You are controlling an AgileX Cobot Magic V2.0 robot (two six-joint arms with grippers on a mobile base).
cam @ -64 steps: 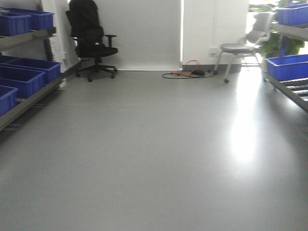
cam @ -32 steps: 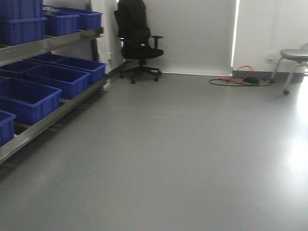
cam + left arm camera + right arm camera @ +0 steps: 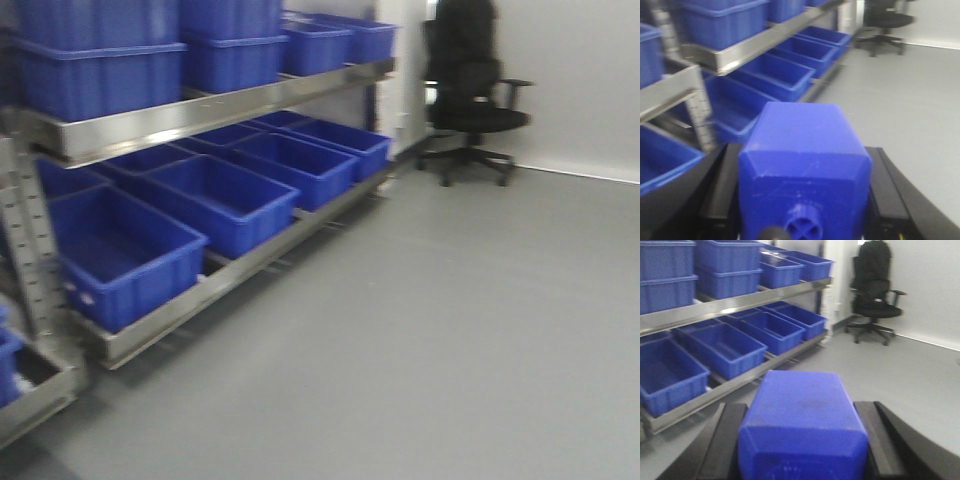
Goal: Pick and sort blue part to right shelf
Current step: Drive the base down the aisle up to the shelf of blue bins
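Swinging left since the earlier frame, the front view has filled with the steel rack (image 3: pixel 220 105) and its blue bins (image 3: pixel 225 195), and the office chair (image 3: pixel 470 100) has slid to the upper right. My left claw (image 3: pixel 805 200) is clenched on the blue part (image 3: pixel 802 145), a black finger pressed flat on each side. The part is deep-blue plastic with a square body, sloped shoulders and a round cross-marked cap facing the camera. My right claw (image 3: pixel 802 440) grasps a second blue block (image 3: pixel 802 405), its cap end out of frame. Both loads ride clear above the grey floor (image 3: pixel 450 330). This rack stood on the room's left earlier, so I judge the right shelf is not in view. Procedure: keep both claws clamped, turn slowly, confirm the target rack, then square up before extending.
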